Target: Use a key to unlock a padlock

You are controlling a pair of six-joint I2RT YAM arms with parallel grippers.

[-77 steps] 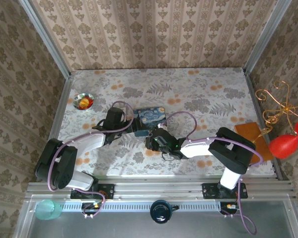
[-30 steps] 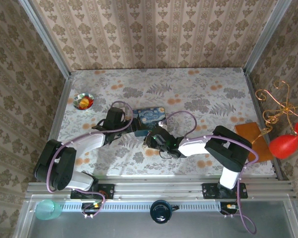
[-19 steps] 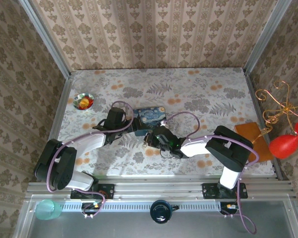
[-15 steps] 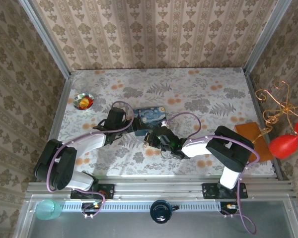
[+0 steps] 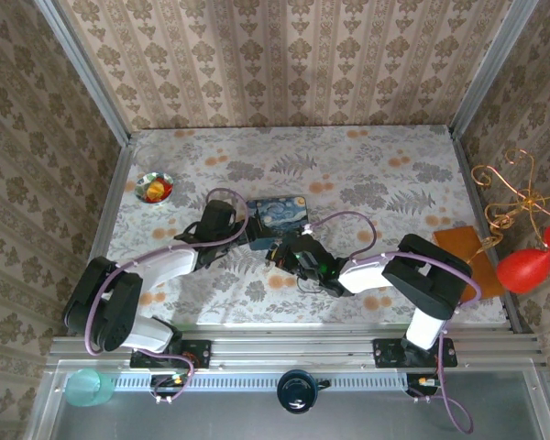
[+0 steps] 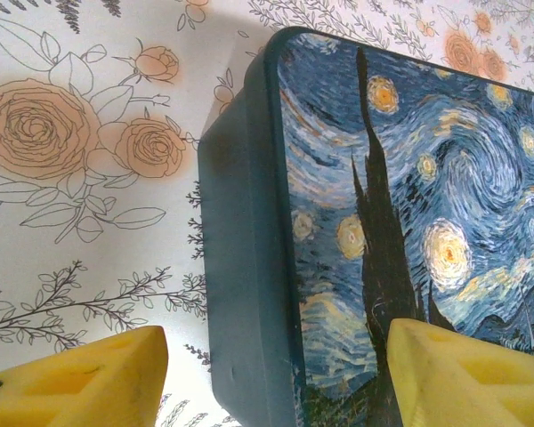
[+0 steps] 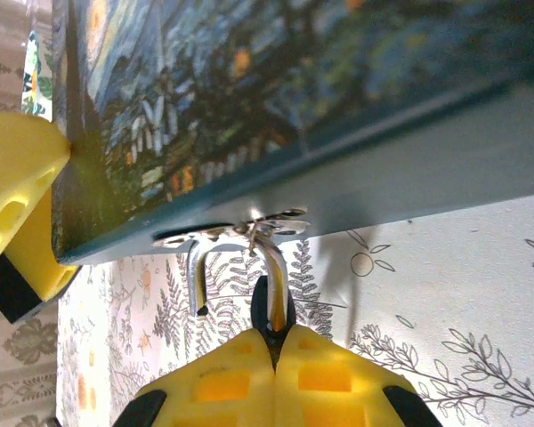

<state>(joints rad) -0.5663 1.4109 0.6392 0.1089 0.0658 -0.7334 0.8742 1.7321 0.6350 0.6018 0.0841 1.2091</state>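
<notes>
Right fingers [image 7: 338, 378] pinch shut on the small dark padlock [image 7: 271, 307], pale shackle running straight ahead to the blue starry-painted rectangular tin [image 7: 249, 89]; left fingers [image 6: 80, 378] stand wide astride it.

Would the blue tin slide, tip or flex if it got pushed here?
The tin looks stiff: straight walls, flat lid, so probably no flex. It lies low, flat on the tablecloth, so it would likely slide, not tip. The padlock hooked at its front sits pinched in the right gripper, which may tether it.
</notes>
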